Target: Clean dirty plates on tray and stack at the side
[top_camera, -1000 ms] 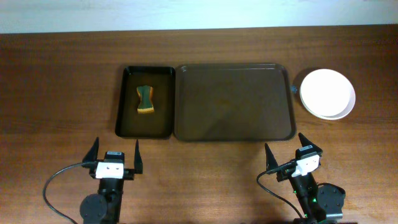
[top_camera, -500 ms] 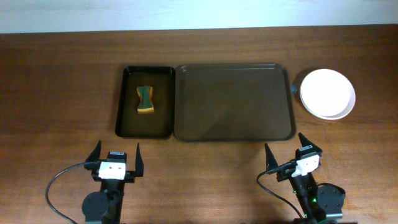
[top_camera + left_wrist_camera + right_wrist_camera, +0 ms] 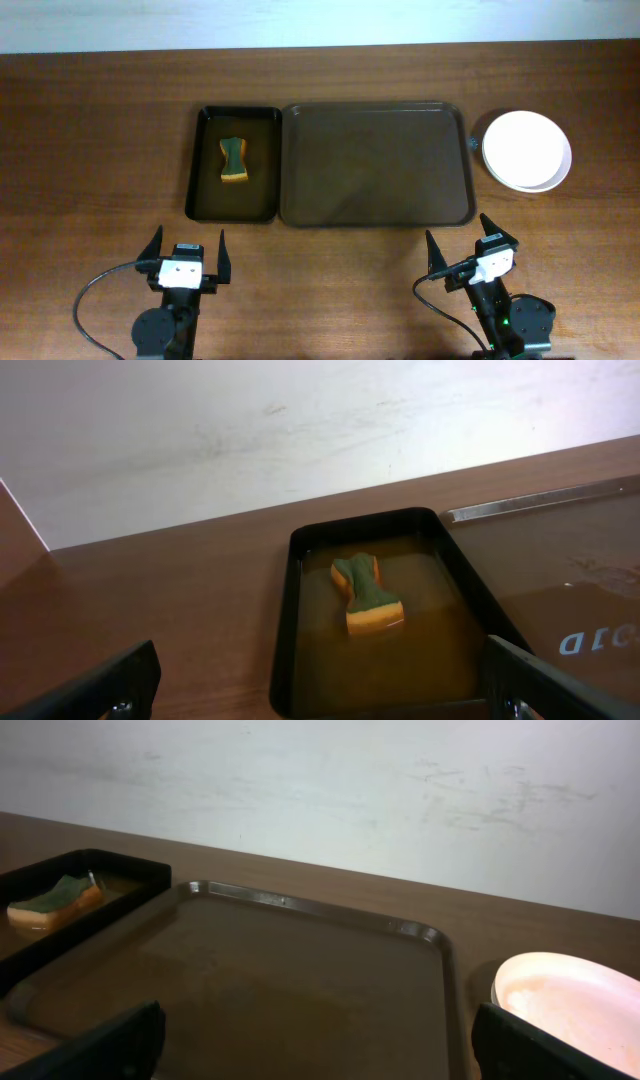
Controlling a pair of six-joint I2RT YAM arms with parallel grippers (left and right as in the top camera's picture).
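Plates (image 3: 526, 150): white, stacked on the table (image 3: 100, 150) just right of the tray (image 3: 376, 165), not on it. Tray: dark brown, long side facing the arms. Black tray (image 3: 195, 165): just left of the tray, holding a green-and-orange sponge (image 3: 234, 160). Left end effector (image 3: 188, 240) and right end effector (image 3: 458, 232): in front of the tray, jaws spread wide, both released and gripping nothing.

Light was even and soft, shadows faint. The tray (image 3: 300, 980) mirrored the pale wall (image 3: 320, 790) in a dull sheen. Right of it the plates (image 3: 575, 1000) glowed overexposed. Nearer than the tray, my dark fingers (image 3: 100, 1042) blurred.
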